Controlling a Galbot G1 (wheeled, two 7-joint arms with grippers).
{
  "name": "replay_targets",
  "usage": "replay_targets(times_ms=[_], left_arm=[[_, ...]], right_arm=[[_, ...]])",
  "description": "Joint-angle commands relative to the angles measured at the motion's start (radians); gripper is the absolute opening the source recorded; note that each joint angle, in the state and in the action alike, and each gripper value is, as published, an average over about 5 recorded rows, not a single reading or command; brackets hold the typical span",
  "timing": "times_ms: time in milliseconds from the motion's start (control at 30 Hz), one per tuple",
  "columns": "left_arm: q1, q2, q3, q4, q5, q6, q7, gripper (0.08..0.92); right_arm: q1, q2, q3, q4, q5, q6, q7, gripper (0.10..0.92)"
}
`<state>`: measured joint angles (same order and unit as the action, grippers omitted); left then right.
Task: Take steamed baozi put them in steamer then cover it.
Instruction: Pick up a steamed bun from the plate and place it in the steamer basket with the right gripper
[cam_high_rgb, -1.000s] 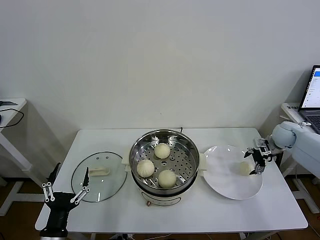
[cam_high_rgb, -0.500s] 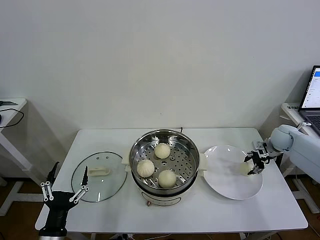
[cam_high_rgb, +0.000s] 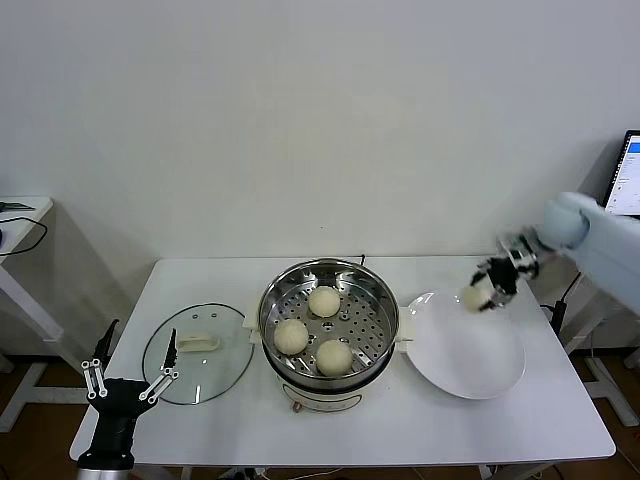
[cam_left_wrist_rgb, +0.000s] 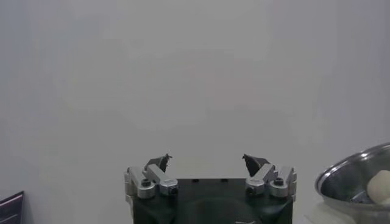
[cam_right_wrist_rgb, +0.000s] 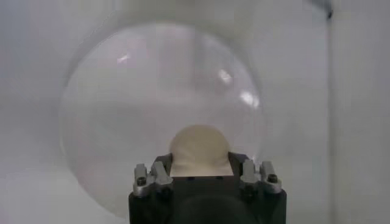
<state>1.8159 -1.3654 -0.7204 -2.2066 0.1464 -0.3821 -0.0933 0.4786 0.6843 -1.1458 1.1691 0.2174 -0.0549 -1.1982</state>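
1. While clamped on one steamed baozi (cam_high_rgb: 472, 297), the right gripper (cam_high_rgb: 487, 283) hangs above the white plate (cam_high_rgb: 470, 370).
2. Three buns (cam_high_rgb: 291, 336) sit in the steamer (cam_high_rgb: 329, 330).
3. Parked high beside the glass lid (cam_high_rgb: 196, 352), the left gripper (cam_high_rgb: 130, 379) is spread wide.

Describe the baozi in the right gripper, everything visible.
The baozi is a small, round, cream-white bun with a smooth, matte, dough-like surface; no pleats can be made out. It is clamped between the fingers of the right gripper, lifted clear above the white plate near its rear edge, touching nothing else. In the right wrist view the bun bulges out between the fingers with the plate below it. Three other buns sit in the steamer to its left.
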Motion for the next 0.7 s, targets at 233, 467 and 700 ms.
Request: replay_targets(times_ms=[233,467,700], left_arm=[[-0.005,0.0,-0.001,-0.007,0.0,0.007,-0.003,0.823],[-0.004,-0.003,-0.002,-0.01,0.0,0.008,-0.005,0.823],[-0.005,-0.006,-0.009,-0.011,-0.001,0.007,-0.007,0.823]], right_arm=[[0.407,0.309,-0.341,0.351,0.288,-0.148,0.001,0.645],[0.295,0.337,-0.37,0.369,0.259,-0.201,0.08,0.645],[0.211,0.333,-0.37,0.342,0.21,-0.215,0.135,0.645]])
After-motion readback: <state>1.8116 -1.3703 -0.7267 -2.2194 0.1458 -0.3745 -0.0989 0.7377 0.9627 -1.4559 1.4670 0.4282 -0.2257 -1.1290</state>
